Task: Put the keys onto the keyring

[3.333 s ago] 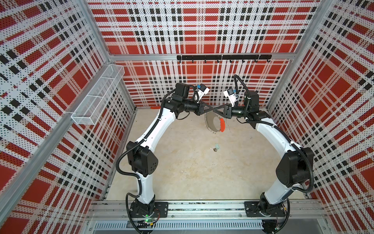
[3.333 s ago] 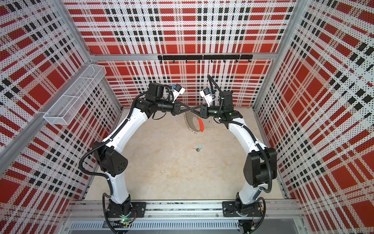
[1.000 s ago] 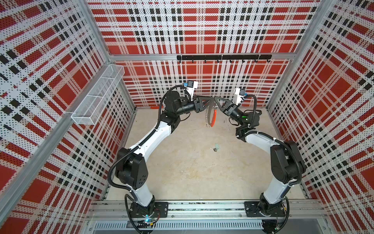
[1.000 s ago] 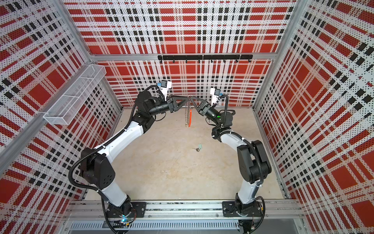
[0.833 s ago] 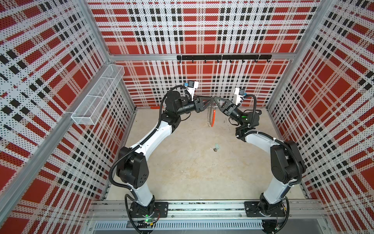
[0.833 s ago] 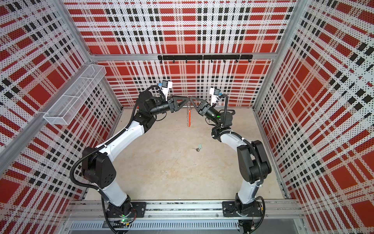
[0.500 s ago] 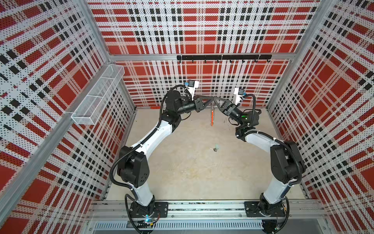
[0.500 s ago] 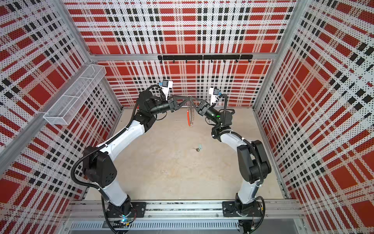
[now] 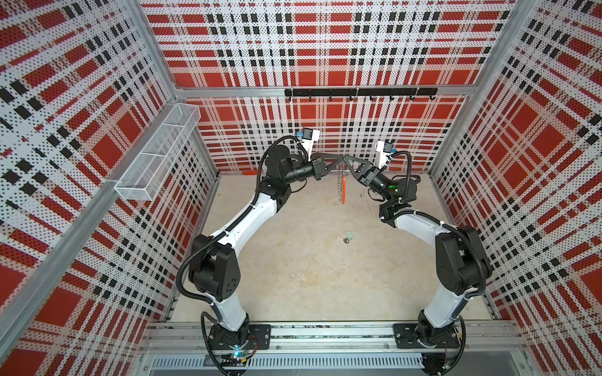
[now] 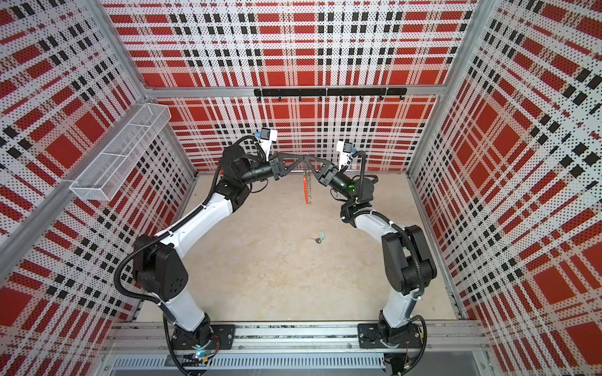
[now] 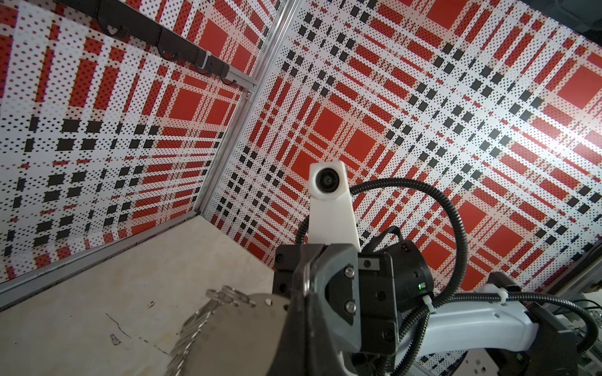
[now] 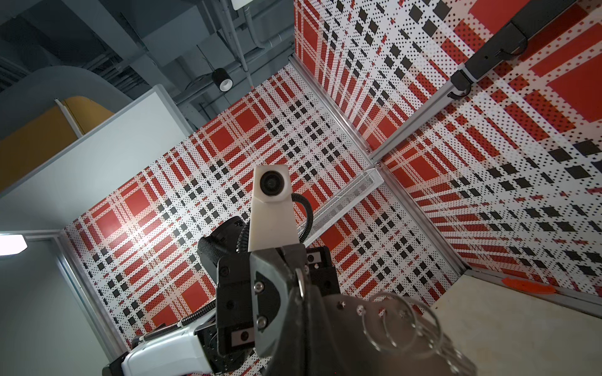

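since a second ago the left gripper (image 9: 339,157) has shut its fingers, and the large flat dark grey keyring (image 9: 342,187) with its orange-red arc has swung edge-on. in both top views the left gripper meets the right gripper (image 9: 348,159) tip to tip. each is closed on the ring's top edge, and the ring hangs straight below the fingertips. the tiny silver keys with a dark head and pale mint-green tag (image 9: 347,237) lie on the beige floor (image 9: 309,276), well below and apart from both sets of fingers.

in the left wrist view the right gripper (image 11: 304,286) has its fingers pinched at a small silver wire ring on the edge of the keyring (image 11: 237,328).

in the right wrist view the left gripper (image 12: 293,276) is clamped likewise, with small silver wire clips (image 12: 391,322) just beside its fingers.

this looks like a hand-over of the ring; no key is on it yet. next, i judge, one gripper must let go and fetch the keys while the other holds firm.
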Tool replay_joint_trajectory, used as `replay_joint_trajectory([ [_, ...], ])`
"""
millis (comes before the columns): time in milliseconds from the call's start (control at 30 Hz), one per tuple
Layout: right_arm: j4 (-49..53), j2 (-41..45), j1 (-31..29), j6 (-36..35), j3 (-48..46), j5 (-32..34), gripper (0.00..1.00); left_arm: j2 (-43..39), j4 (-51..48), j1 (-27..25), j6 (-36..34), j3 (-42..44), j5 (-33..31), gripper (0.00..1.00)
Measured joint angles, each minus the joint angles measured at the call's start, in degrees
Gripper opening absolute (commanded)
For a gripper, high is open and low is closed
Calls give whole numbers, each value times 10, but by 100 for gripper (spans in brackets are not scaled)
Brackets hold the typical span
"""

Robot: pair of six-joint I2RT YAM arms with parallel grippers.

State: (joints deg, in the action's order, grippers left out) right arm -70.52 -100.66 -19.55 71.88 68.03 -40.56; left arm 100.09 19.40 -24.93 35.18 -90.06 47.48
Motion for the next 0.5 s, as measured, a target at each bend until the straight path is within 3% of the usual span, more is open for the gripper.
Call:
replay_joint_trajectory([
  [33, 20, 7, 2, -13, -4, 0, 21, 4, -17, 1, -9, -10, 3, 0],
  [100, 57, 23, 11, -35, -12, -5, 22, 13, -63, 1, -36, -37, 8, 0],
  [267, 174, 75, 34, -117, -28, -26, 40, 30, -208, 0, -132, -103, 10, 0],
  [500, 362, 96, 78, -248, 17, -111, 38, 64, -390, -1, -244, -191, 18, 0],
])
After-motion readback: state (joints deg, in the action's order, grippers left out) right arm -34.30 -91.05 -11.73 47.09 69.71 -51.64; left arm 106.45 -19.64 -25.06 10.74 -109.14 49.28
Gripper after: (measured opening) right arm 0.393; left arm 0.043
